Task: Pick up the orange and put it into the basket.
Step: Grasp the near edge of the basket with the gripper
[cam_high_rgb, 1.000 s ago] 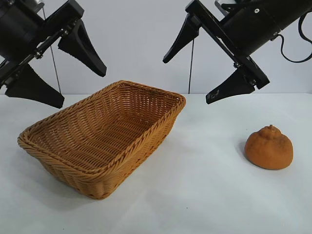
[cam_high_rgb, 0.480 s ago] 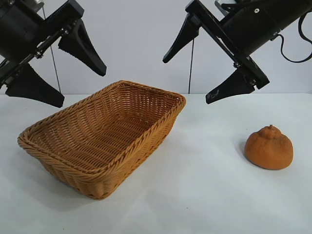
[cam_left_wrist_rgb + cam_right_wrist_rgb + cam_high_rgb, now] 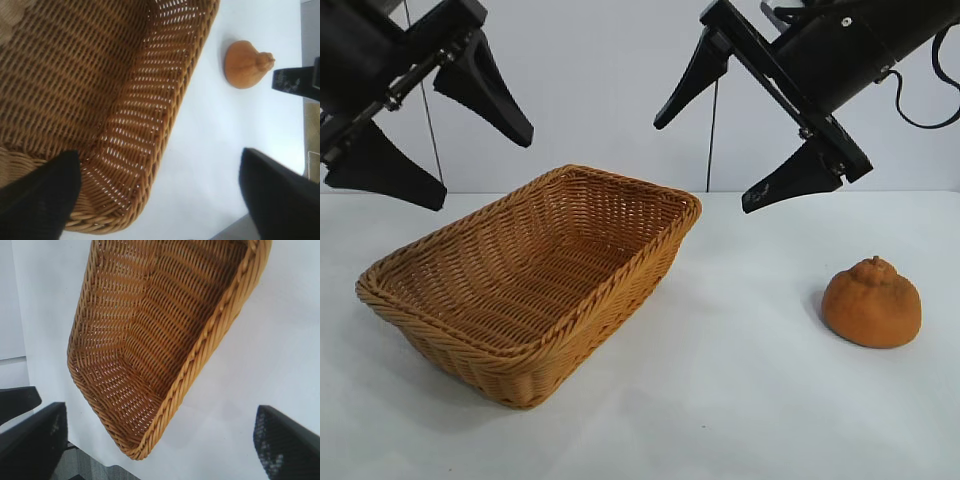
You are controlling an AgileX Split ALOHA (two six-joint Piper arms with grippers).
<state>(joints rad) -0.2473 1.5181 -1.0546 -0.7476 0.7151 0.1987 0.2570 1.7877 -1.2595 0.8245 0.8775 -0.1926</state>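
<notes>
Orange (image 3: pixel 871 303) sat on table (image 3: pixel 740 400) well right of basket (image 3: pixel 535 280), upright, knobby top up, untouched. Basket empty. Right gripper (image 3: pixel 718 150) hung above the gap btwn basket and orange, jaws wide apart, holding nothing; left gripper (image 3: pixel 445 145) up over basket's left end, also spread and empty. Fruit looked firm-ish, light, matte bumpy skin, so prob decent friction. Best bet: pinch across widest part of dome, below the knob; top too narrow, would roll.
</notes>
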